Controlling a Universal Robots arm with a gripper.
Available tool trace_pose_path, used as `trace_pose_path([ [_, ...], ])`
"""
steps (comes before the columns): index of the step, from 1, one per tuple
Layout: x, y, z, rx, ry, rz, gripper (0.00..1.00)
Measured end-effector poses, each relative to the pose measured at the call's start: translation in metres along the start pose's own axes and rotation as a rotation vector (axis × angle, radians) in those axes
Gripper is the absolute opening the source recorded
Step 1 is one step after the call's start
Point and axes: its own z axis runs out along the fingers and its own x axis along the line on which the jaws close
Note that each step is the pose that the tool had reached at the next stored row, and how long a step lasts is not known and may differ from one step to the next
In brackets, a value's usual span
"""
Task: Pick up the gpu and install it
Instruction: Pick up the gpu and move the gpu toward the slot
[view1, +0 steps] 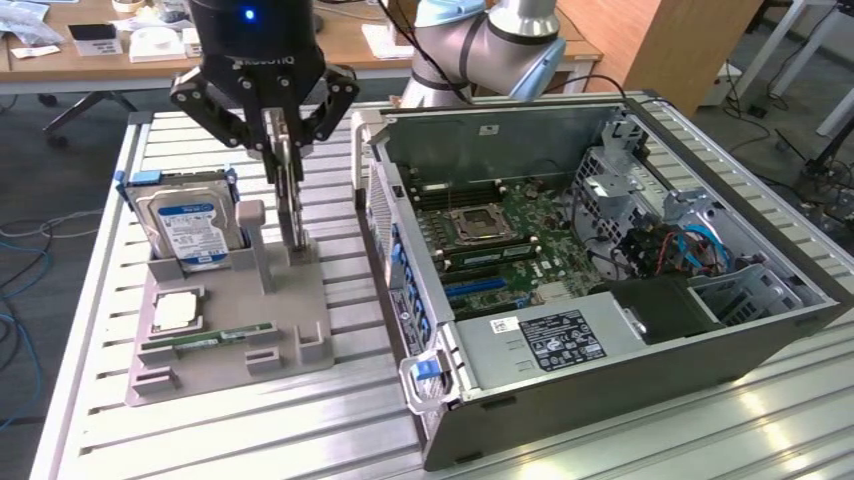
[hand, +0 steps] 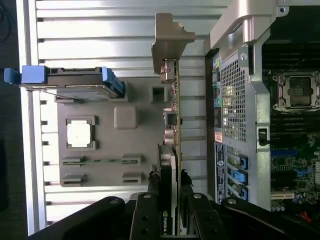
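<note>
While the gripper clamps the gpu by its top edge, the card hangs upright straight below it, its lower end at the slot of the stand. Picking up is, I judge, the step in hand; the lift calls for a straight pull so the card does not bind. Whether its bottom edge is seated or clear is hard to tell. The open case lies beside the gripper.

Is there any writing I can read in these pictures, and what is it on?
"ROBOTIQ", upside down, on the gripper.
Labels on the hard drive, the power supply and the gpu: too small to read.
</note>
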Motion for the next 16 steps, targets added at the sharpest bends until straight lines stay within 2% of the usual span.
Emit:
trace_pose_path([
  [10,0.000,0.0009,-0.0161,0.0000,0.0000,0.000,0.27],
  [16,0.000,0.0011,-0.0199,-0.0001,-0.0001,0.000,0.27],
])
